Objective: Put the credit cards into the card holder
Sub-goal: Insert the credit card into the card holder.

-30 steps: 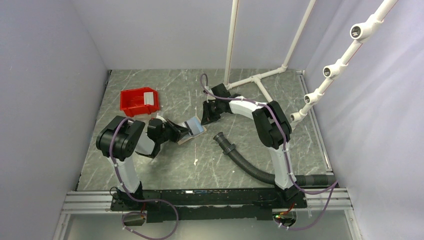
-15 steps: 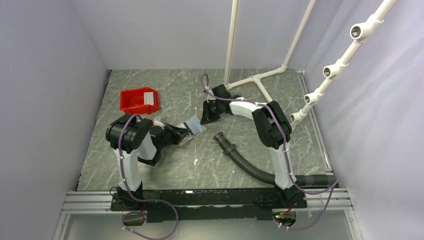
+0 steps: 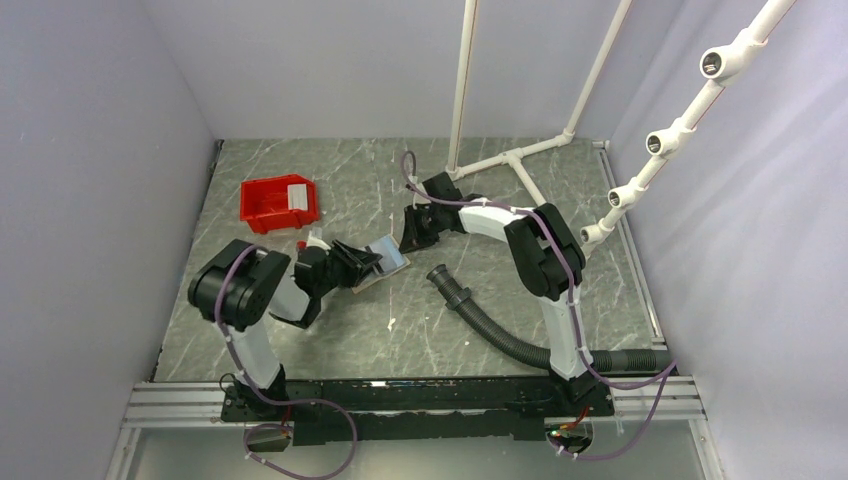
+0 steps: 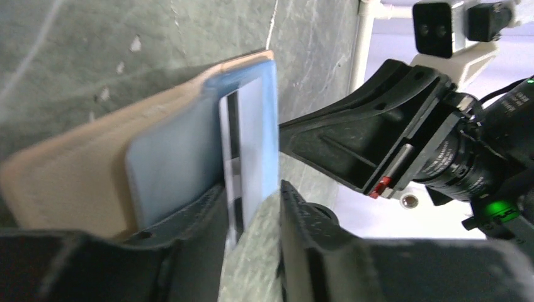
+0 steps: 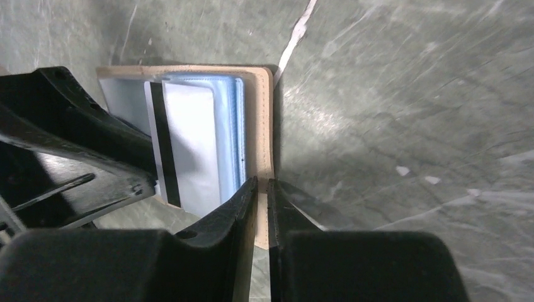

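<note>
Left gripper (image 4: 252,196) stands narrowly parted around one edge of a whitish-grey card (image 4: 252,145), seemingly loose, with table (image 4: 94,38) showing beside one finger. Right gripper (image 5: 261,186) pinches the right edge of the tan card holder (image 5: 261,119). The holder lies mid-table between both grippers, left of a black hose (image 3: 480,312), with pale blue pockets inside.

We list: grey-green marbled desk (image 3: 400,330); plain lilac walls (image 3: 90,150) on three sides; white pipe frame (image 3: 464,80), back right.
</note>
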`<state>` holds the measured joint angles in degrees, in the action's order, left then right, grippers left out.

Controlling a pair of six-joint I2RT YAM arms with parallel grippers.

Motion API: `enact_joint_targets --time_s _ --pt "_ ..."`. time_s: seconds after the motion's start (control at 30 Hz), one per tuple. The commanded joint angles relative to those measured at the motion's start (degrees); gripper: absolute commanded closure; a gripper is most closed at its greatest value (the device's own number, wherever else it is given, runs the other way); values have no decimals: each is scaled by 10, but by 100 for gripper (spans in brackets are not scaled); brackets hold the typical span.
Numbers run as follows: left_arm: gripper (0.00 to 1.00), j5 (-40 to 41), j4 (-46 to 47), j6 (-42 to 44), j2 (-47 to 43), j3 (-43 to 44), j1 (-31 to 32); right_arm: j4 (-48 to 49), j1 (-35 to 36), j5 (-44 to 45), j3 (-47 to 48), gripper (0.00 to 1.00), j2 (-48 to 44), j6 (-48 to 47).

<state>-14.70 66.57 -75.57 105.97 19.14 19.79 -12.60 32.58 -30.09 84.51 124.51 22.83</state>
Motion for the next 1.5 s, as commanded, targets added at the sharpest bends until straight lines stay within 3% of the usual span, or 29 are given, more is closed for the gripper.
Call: enact_joint_targets --time_s 0.0,0.07,0.17,0.3,0.4,0.57,0.67,0.87,1.0,1.07,1.13,1.2,1.33,1.47 --pt "55 -3 -161 41 -87 10 10 -34 24 -41 -14 86 -35 -3" --pt "51 -5 -205 36 -117 4 9 -32 21 -45 -15 86 -37 -3" --pt "54 -19 -236 33 -139 4 7 -29 20 -49 -15 86 -36 -4" --pt "67 -24 -234 25 -141 -4 6 -25 21 -55 -12 86 -31 -1" --pt "84 -24 -236 27 -145 -7 6 -24 21 -55 -14 86 -32 0" --pt "99 -27 -236 35 -140 1 6 -4 26 -71 -31 87 -34 18" --pt "100 -24 -177 29 -122 -4 6 28 29 -100 -52 90 -34 48" --pt "100 0 74 30 -28 -36 6 92 30 -137 -102 92 -50 114" --pt "100 -16 65 23 -7 -35 8 52 26 -102 -94 89 -64 90" --pt "89 -12 1 32 -39 -44 8 29 21 -83 -88 88 -72 70" --pt "66 -17 -98 47 -82 -36 8 21 16 -74 -89 87 -82 57" --pt "52 -26 -172 59 -120 -28 8 14 15 -71 -85 87 -85 48" --pt "44 -22 -230 66 -165 -38 7 20 15 -78 -80 87 -82 49" --pt "46 -41 -248 65 -175 -37 7 22 15 -82 -76 87 -76 49"
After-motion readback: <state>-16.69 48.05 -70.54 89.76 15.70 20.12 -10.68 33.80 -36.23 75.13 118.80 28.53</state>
